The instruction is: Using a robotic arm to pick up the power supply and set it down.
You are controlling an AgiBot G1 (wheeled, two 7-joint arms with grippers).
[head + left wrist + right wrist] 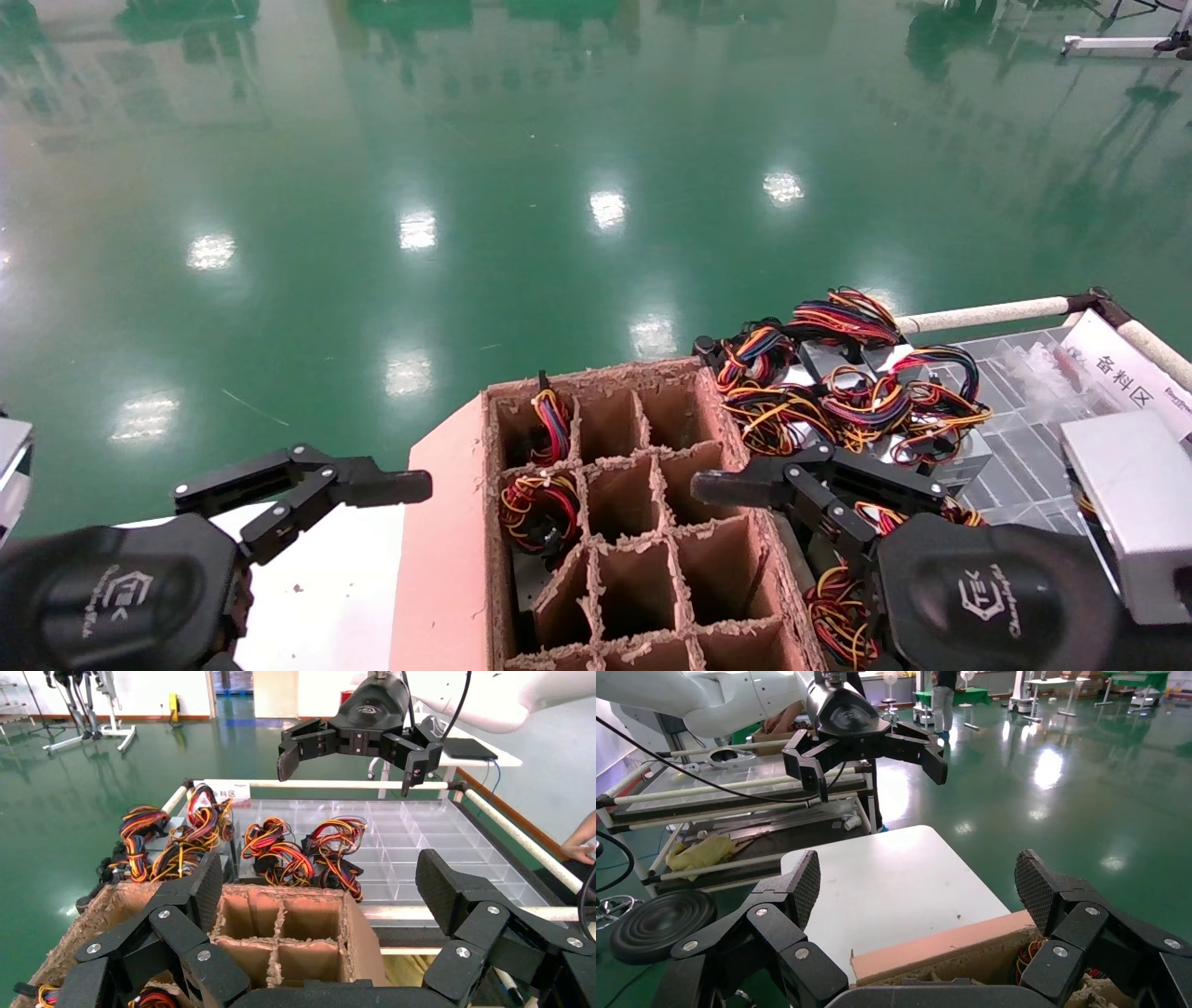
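Note:
Several power supplies (838, 401) with red, yellow, orange and black wire bundles lie piled on a clear divided tray (1024, 447), right of a brown cardboard box (643, 522) split into cells. Two more wired units sit in the box's left cells (538, 508). My right gripper (745, 485) hovers open and empty over the box's right edge, just in front of the pile. The left gripper (372, 480) is open and empty, left of the box over a white table. The pile (274, 850) shows past the box in the left wrist view, with the right gripper (348, 769) above it.
A white table (326, 578) carries the box's left side. White rails (987, 315) edge the tray cart, with a printed label card (1127, 373) at its right. Green floor lies beyond. A person's hand (580, 843) rests near the cart's right side in the left wrist view.

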